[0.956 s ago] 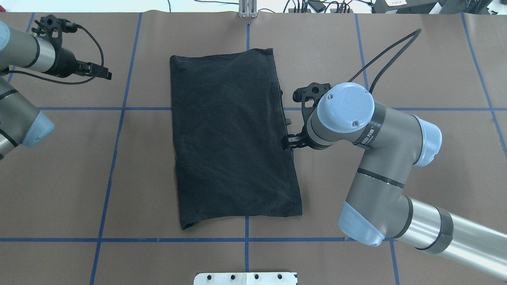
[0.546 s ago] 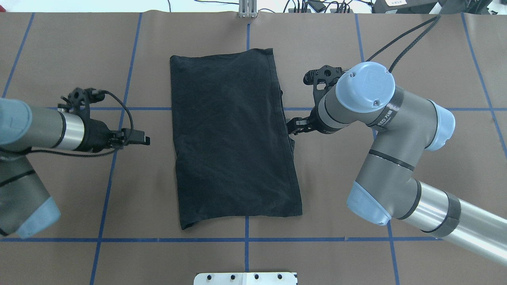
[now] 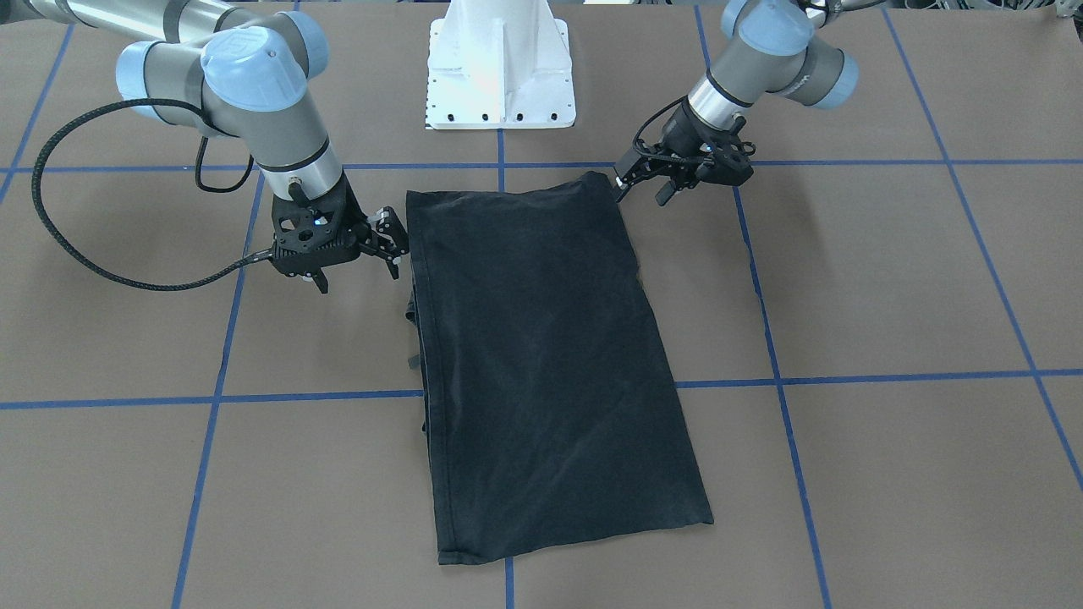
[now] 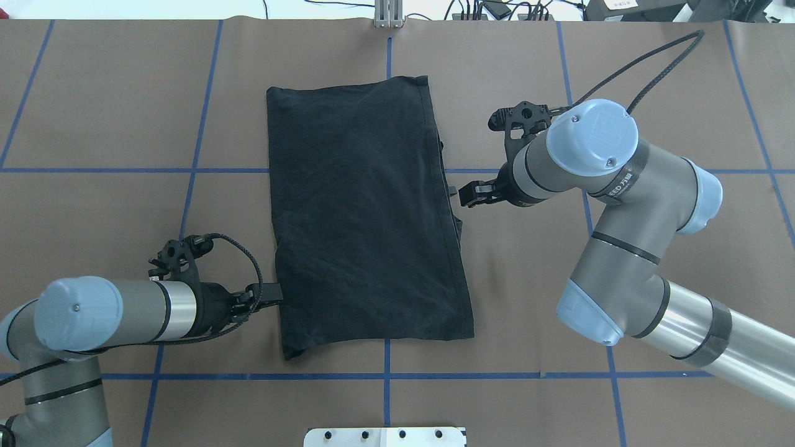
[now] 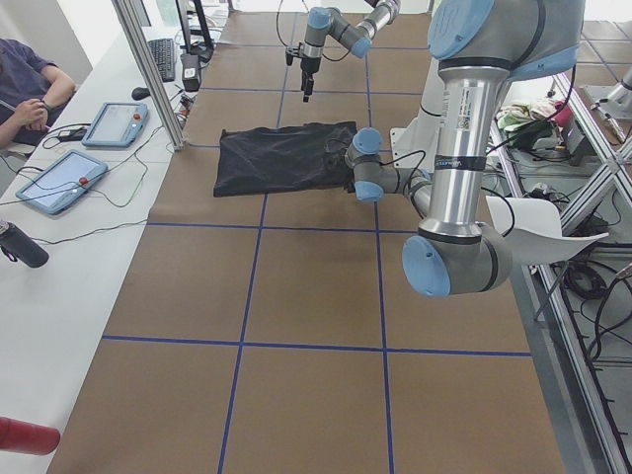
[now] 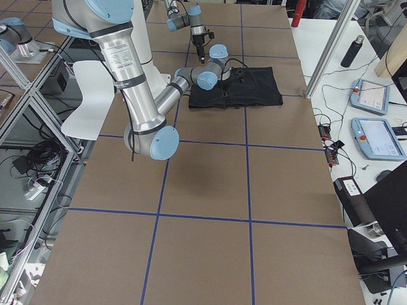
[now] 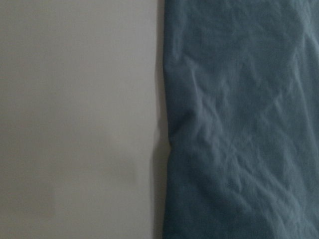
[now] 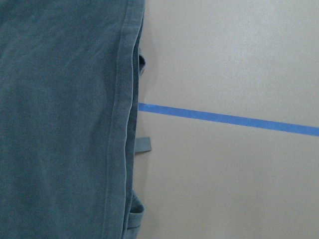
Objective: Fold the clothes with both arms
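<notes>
Right gripper hovered, jaws parted, just beside the black T-shirt. Left gripper sat at its opposite edge near a corner; it was open too.

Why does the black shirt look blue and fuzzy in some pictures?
In the left wrist view the shirt looks washed-out blue and soft, probably because the camera is so close. The right wrist view tints it blue too, but is sharper. The overhead view shows it properly black and crisp.
</notes>
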You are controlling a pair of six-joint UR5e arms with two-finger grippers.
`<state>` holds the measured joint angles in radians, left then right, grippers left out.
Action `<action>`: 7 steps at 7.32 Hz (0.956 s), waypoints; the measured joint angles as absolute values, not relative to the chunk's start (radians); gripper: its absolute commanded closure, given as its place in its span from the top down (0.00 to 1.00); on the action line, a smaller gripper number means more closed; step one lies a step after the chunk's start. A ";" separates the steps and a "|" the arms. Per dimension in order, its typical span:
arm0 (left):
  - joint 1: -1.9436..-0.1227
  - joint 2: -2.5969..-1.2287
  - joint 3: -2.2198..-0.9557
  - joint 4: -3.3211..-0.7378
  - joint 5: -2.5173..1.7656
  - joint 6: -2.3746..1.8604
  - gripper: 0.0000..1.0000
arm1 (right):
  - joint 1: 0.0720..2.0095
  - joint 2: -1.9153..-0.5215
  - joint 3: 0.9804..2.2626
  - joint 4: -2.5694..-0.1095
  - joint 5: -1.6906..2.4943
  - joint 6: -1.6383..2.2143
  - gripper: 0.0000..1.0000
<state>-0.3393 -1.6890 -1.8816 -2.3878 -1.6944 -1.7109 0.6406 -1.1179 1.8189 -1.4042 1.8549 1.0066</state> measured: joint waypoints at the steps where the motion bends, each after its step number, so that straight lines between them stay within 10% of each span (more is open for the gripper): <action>1: -0.313 -1.704 -1.875 -2.385 -1.670 -1.741 0.97 | 0.642 -1.118 1.817 -1.401 1.856 1.007 1.00; 7: -0.244 -1.748 -1.845 -2.379 -1.643 -1.806 0.82 | 0.642 -1.117 1.816 -1.398 1.855 1.013 1.00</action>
<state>-0.2442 -1.7479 -1.8453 -2.3786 -1.6434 -1.8057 0.6416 -1.1169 1.8164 -1.3975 1.8549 1.0125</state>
